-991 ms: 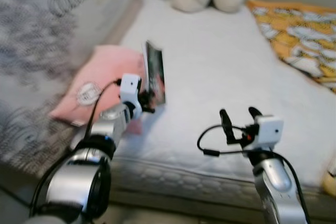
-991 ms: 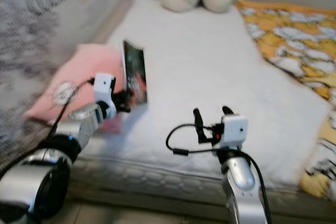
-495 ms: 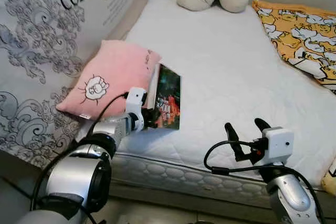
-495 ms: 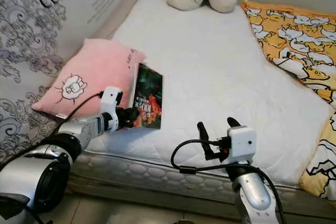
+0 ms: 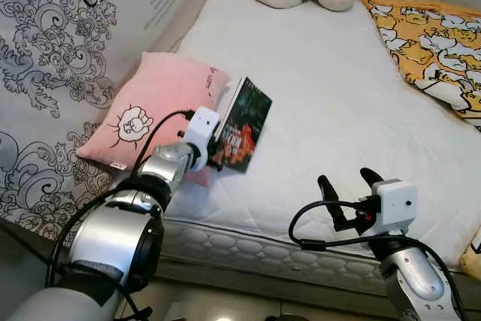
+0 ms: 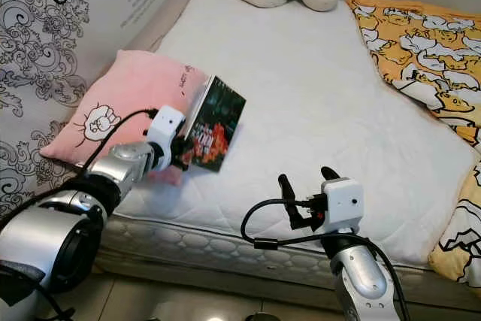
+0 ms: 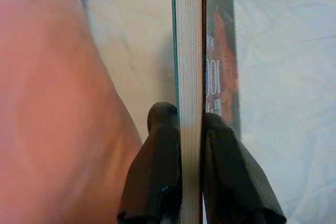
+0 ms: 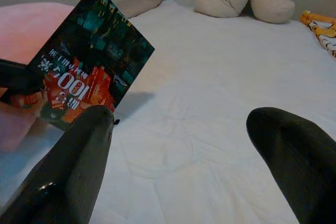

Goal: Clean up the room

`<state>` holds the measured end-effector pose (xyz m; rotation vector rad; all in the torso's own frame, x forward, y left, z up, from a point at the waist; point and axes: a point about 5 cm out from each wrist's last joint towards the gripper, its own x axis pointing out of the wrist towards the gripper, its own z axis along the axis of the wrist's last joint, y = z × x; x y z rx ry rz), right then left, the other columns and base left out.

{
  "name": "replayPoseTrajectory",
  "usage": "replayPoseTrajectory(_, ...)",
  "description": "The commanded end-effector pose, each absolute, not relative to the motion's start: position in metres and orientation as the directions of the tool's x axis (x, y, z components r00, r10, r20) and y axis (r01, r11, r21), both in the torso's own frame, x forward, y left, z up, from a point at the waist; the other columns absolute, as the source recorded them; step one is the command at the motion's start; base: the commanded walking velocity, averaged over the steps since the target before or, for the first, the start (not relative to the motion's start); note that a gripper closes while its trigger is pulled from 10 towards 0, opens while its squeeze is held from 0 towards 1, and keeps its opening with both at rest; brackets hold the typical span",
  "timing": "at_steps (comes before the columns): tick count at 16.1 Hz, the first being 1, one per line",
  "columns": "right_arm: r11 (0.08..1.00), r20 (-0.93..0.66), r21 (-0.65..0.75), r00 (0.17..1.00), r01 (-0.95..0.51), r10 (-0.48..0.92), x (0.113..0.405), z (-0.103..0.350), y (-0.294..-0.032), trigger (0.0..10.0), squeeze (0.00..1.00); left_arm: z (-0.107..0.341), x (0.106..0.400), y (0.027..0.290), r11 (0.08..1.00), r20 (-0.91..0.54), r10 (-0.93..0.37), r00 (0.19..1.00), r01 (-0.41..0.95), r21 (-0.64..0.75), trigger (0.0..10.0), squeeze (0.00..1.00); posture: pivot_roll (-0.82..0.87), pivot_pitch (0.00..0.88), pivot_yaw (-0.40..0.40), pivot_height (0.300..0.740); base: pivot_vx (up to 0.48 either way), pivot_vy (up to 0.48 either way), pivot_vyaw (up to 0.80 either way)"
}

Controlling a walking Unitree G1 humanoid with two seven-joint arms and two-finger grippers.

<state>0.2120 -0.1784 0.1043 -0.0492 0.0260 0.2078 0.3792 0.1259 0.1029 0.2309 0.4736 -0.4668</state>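
Dark-covered book [image 5: 244,124] clamped by left gripper [image 5: 216,157] above white mattress [image 5: 323,88].

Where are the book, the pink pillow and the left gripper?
book [image 5: 245,123]: left eye view, on its front cover.
pink pillow [image 5: 154,110]: left eye view, on its top face.
left gripper [image 7: 190,124]: left wrist view, between the fingertips clamping the book.

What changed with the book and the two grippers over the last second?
The left gripper, shut on the book throughout, has tipped it from nearly upright to leaning toward the robot's right, beside the pink pillow. The right gripper stayed open and idle above the mattress edge. The camera shifted too.
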Motion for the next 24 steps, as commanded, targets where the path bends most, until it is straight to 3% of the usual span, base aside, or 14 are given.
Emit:
replayPoseTrajectory(1, 0.975, -0.037, -0.046, 0.976, -0.216, 0.214, 0.21, 0.106, -0.177, 10.0, 0.0, 0.115, 0.385, 0.122, 0.864, -0.456, -0.373, 0.808, 0.482, 0.146, 10.0, 0.0, -0.25, 0.066, -0.034, 0.74, 0.0, 0.0, 0.0)
replayPoseTrajectory(2, 0.975, -0.039, -0.045, 0.976, -0.216, 0.214, 0.209, 0.106, -0.177, 10.0, 0.0, 0.115, 0.385, 0.121, 0.863, -0.458, -0.374, 0.806, 0.483, 0.145, 10.0, 0.0, -0.25, 0.071, -0.032, 0.74, 0.0, 0.0, 0.0)
replayPoseTrajectory(3, 0.976, -0.047, -0.045, 0.976, -0.215, 0.213, 0.206, 0.105, -0.177, 10.0, 0.0, 0.115, 0.385, 0.119, 0.862, -0.462, -0.369, 0.807, 0.483, 0.155, 10.0, 0.86, -0.26, 0.078, -0.029, 0.74, 0.0, 0.0, 0.0)
replayPoseTrajectory(4, 0.976, -0.05, -0.045, 0.976, -0.214, 0.212, 0.205, 0.104, -0.177, 10.0, 0.0, 0.115, 0.386, 0.119, 0.864, -0.461, -0.363, 0.81, 0.477, 0.158, 10.0, 1.0, -0.26, 0.081, -0.027, 0.74, 0.0, 0.0, 0.0)
replayPoseTrajectory(7, 0.977, -0.055, -0.046, 0.977, -0.208, 0.205, 0.204, 0.104, -0.178, 10.0, 0.0, 0.12, 0.388, 0.119, 0.865, -0.451, -0.354, 0.819, 0.47, 0.174, 10.0, 1.0, -0.26, 0.082, -0.025, 0.74, 0.0, 0.0, 0.0)
replayPoseTrajectory(13, 0.977, -0.059, -0.046, 0.976, -0.21, 0.208, 0.206, 0.105, -0.175, 10.0, 0.0, 0.158, 0.404, 0.117, 0.782, -0.377, -0.349, 0.858, 0.488, 0.387, 10.0, 1.0, -0.26, 0.074, -0.023, 0.74, 0.0, 0.0, 0.0)
replayPoseTrajectory(16, 0.978, -0.055, -0.042, 0.978, -0.202, 0.2, 0.207, 0.104, -0.173, 10.0, 0.0, 0.165, 0.406, 0.12, 0.792, -0.354, -0.368, 0.86, 0.489, 0.365, 10.0, 1.0, -0.25, 0.064, -0.002, 0.74, 0.0, 0.0, 0.0)
replayPoseTrajectory(19, 0.981, -0.046, -0.035, 0.981, -0.19, 0.189, 0.21, 0.102, -0.171, 10.0, 0.0, 0.162, 0.403, 0.129, 0.837, -0.308, -0.408, 0.859, 0.487, 0.251, 10.0, 1.0, -0.23, 0.048, 0.019, 0.74, 0.0, 0.0, 0.0)
replayPoseTrajectory(20, 0.982, -0.044, -0.033, 0.982, -0.187, 0.186, 0.211, 0.101, -0.17, 10.0, 0.0, 0.158, 0.401, 0.133, 0.846, -0.285, -0.429, 0.857, 0.491, 0.205, 10.0, 0.42, -0.22, 0.041, 0.024, 0.74, 0.0, 0.0, 0.0)
replayPoseTrajectory(21, 0.983, -0.039, -0.029, 0.983, -0.182, 0.181, 0.213, 0.099, -0.17, 10.0, 0.0, 0.154, 0.397, 0.143, 0.884, -0.188, -0.42, 0.888, 0.447, 0.137, 10.0, 0.0, -0.19, 0.016, 0.034, 0.74, 0.0, 0.0, 0.0)
replayPoseTrajectory(24, 0.988, -0.008, -0.028, 0.989, -0.151, 0.151, 0.22, 0.101, -0.173, 10.0, 0.0, 0.147, 0.383, 0.163, 0.938, -0.032, -0.335, 0.942, 0.337, 0.086, 10.0, 0.0, -0.16, 0.0, 0.04, 0.74, 0.0, 0.0, 0.0)
